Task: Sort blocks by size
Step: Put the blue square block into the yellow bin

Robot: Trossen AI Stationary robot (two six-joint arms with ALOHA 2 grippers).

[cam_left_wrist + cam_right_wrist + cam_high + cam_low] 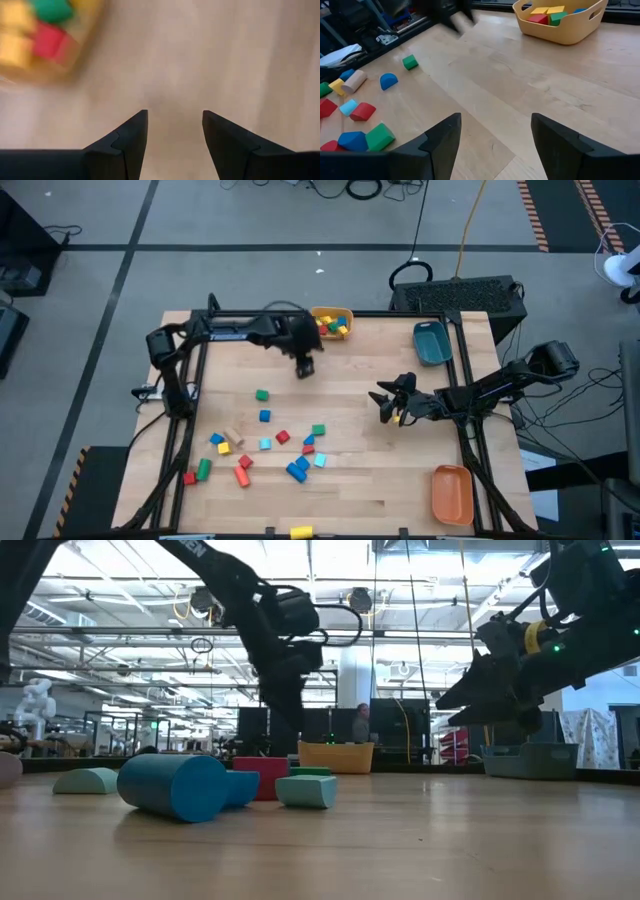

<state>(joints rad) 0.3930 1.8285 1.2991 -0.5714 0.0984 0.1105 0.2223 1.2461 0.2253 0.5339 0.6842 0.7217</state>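
One camera looks straight down on the whole table; another sits level at its surface. Wrist cameras look close — both catch the yellow bin.

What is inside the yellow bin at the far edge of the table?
The yellow bin holds blocks: yellow, red, green and a blue one. Its wall hides anything lying lower down.
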